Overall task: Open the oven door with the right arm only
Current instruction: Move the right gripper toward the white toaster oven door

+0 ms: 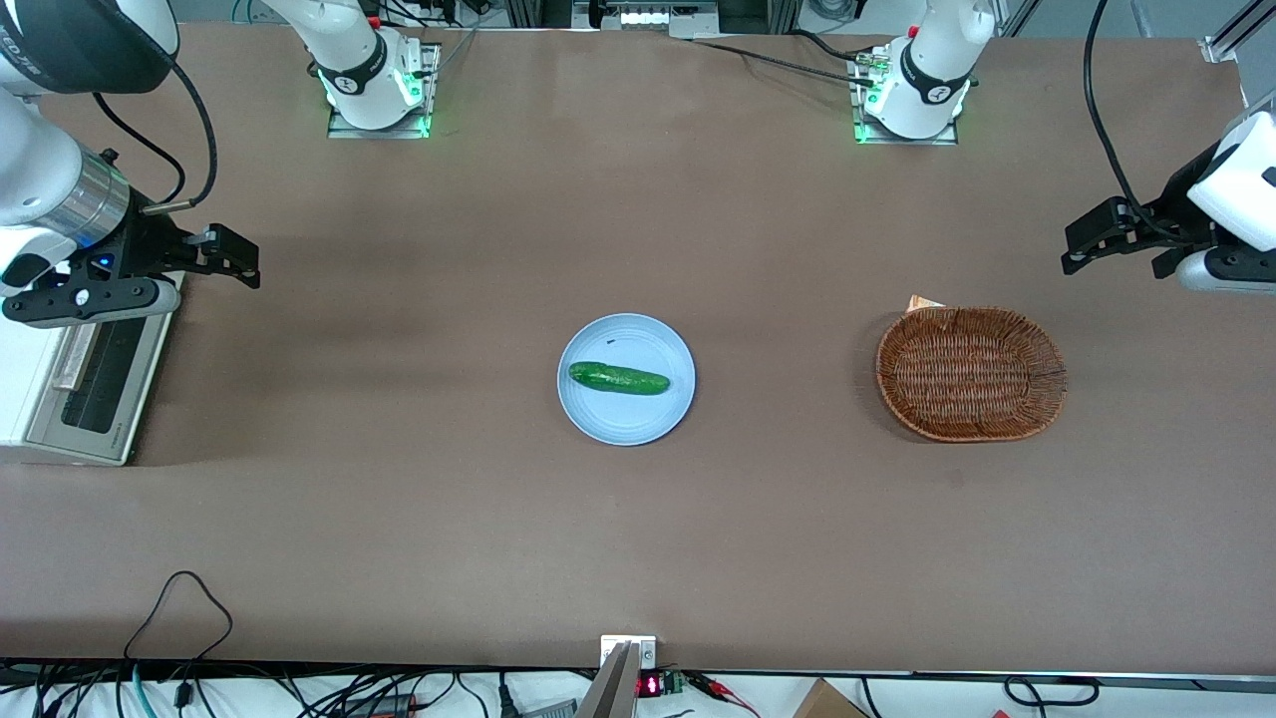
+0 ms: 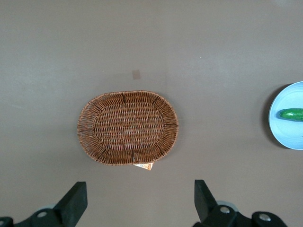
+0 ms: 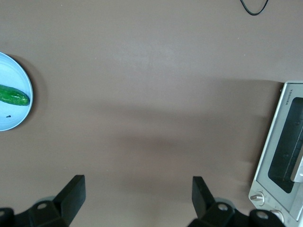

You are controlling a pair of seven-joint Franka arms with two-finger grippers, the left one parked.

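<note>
While fingers spread, hand [image 1: 234,257] hovers above table, oven door [image 1: 95,384] just beside

Overhead front view, two down-facing wrist views

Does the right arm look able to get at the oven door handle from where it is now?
Probably yes. The open tool hovers above the table beside the oven, and nothing stands between it and the oven door.

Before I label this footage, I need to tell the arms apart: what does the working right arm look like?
The right arm is white and jointed, with a silver metal wrist ring, a small blue light and a looping black cable. Its gripper is black with two fingers.
</note>
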